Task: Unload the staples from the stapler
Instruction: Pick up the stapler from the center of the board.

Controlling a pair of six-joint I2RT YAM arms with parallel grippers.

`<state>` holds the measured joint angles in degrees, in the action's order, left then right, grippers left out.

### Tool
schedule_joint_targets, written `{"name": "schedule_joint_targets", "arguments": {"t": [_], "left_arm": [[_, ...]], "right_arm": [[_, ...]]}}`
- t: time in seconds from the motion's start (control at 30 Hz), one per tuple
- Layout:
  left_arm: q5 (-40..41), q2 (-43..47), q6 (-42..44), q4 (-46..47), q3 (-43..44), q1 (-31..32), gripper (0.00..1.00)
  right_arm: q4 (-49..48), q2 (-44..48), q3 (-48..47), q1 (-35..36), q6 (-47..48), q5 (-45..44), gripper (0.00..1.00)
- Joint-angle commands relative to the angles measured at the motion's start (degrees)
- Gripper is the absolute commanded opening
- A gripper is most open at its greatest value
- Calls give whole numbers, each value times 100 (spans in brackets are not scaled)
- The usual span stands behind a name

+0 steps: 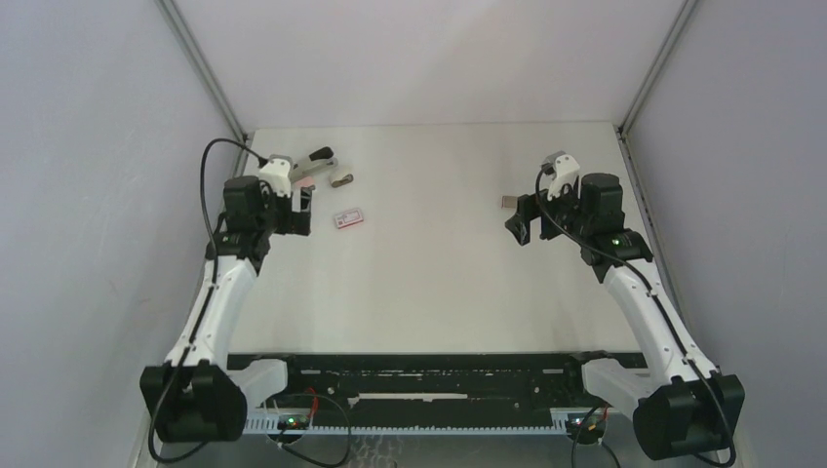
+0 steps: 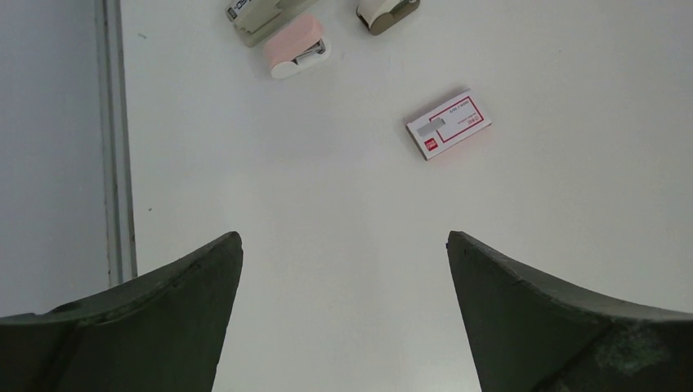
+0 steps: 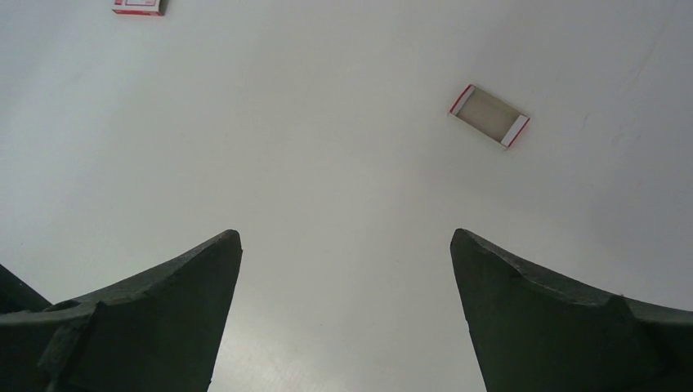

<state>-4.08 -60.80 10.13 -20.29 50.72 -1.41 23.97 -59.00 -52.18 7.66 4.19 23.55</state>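
Now | both claws gaping, empty | pink stapler (image 2: 295, 47) near left wall (image 2: 49, 147)

Bare table (image 1: 439, 283) mid-span; staplers (image 2: 282, 33) and box (image 2: 449, 123) crowd far-left

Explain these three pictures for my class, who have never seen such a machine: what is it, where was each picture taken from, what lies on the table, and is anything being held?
The machine is two robot arms bolted at the table's near edge. The overhead picture looks down from behind them. The other two come from cameras on each wrist, so the dark shapes at the bottom are fingers.

The left gripper and right gripper are both open and hold nothing.

On the white table lie a pink stapler, a grey stapler and a beige one, a small pink-and-white box, and near the right arm an open little tray. Loose staples cannot be made out.
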Motion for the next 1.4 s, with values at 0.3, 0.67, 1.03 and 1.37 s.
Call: {"name": "schedule_joint_targets", "arguments": {"t": [0.3,0.67,1.03,1.37], "left_arm": [[-608,-2398,-757,-241,2012,-7,100],[-527,-4109,-1147,-480,3535,1,100],[1037,-5203,-1454,-864,4710,14,100],[949,-5766,-1654,-1222,5260,-2,100]], "right_arm": [[-185,-236,-11,-13,20,-217,100],[-160,-600,-29,167,213,-321,100],[-97,-823,-147,662,390,-776,100],[-85,-745,-154,684,414,-827,100]]}}
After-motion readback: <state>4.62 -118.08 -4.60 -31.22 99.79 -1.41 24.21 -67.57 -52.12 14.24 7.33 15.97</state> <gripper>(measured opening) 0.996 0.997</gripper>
